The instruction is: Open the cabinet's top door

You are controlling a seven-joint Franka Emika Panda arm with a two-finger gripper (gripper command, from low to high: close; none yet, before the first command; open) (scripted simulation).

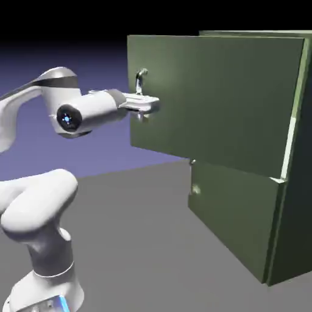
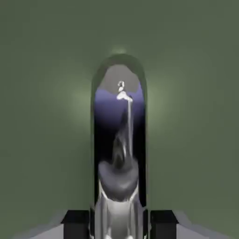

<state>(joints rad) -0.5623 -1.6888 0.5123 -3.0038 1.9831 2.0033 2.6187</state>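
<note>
- Two pictures show this moment. In the exterior view, my gripper (image 1: 145,108) is at the silver handle (image 1: 141,82), near the left edge of the top door (image 1: 213,97).
- The top door already stands swung out from the cabinet (image 1: 301,183). The lower door (image 1: 234,210) looks closed.
- In the hand view, the shiny handle (image 2: 119,140) fills the middle, and green door is all around it.
- My fingers (image 2: 77,219) sit on each side of the handle, squeezed on it.
- I think my fingers could slip off the smooth bar if I pull too fast or too straight. The door swings in a curve.
</note>
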